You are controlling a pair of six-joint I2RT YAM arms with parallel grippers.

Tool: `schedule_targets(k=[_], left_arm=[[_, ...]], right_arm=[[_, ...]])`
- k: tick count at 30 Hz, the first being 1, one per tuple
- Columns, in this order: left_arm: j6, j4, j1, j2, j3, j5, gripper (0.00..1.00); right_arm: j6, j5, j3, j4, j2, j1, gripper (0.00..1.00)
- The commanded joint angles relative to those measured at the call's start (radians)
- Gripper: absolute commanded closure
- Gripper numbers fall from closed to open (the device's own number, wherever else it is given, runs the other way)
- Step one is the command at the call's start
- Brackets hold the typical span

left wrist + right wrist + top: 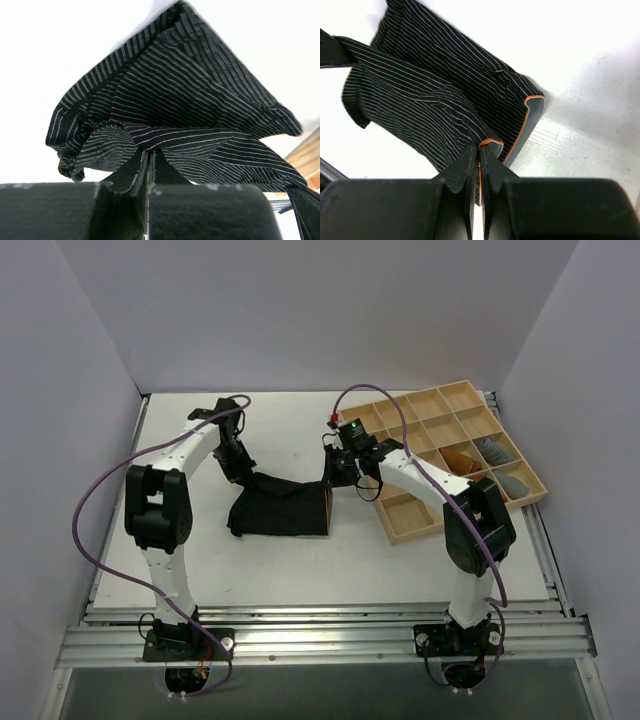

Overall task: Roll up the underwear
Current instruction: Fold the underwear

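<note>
The underwear (281,507) is black with thin pale stripes and lies spread on the white table between my two arms. A grey waistband with an orange edge (532,119) runs along its right side. At the cloth's upper left corner my left gripper (243,471) is shut, and in the left wrist view the striped fabric (180,85) bunches up right at the closed tips (150,153). At the upper right corner my right gripper (341,471) is shut on the waistband edge, which folds over between its fingertips (481,148). The striped cloth (420,100) stretches away from them.
A wooden tray (408,512) with several compartments sits at the right, close to my right arm. It holds small grey rolls (496,450) and an orange one (461,456). White walls enclose the table on three sides.
</note>
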Motion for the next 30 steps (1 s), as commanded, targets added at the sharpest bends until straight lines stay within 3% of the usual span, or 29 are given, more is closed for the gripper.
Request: schedule_targets(k=[1, 10, 14, 18, 22, 26, 27, 30], left_arm=[[-0.005, -0.018, 0.007, -0.061, 0.083, 0.023, 0.98], [0.003, -0.016, 0.010, 0.060, 0.239, 0.066, 0.98], [0.011, -0.023, 0.016, 0.160, 0.319, 0.072, 0.91], [0.020, 0.025, 0.031, 0.279, 0.416, 0.145, 0.71], [0.023, 0.143, 0.045, 0.336, 0.508, 0.263, 0.57], [0.063, 0.113, 0.050, 0.355, 0.646, 0.256, 0.43], [0.086, 0.085, 0.051, 0.355, 0.669, 0.245, 0.42], [0.148, 0.002, 0.053, 0.315, 0.684, 0.158, 0.39]], right_arm=[[0.017, 0.061, -0.002, 0.008, -0.063, 0.009, 1.00], [0.023, 0.130, 0.010, 0.028, -0.025, -0.001, 1.00], [0.017, 0.153, 0.027, 0.050, 0.026, -0.019, 1.00], [0.017, 0.194, 0.048, 0.062, 0.092, -0.050, 1.00], [0.035, 0.223, 0.019, 0.122, 0.115, -0.077, 1.00], [0.055, 0.243, 0.038, 0.119, 0.134, -0.085, 1.00], [0.055, 0.249, 0.039, 0.119, 0.126, -0.083, 0.88], [0.047, 0.260, 0.062, 0.079, 0.117, -0.085, 0.77]])
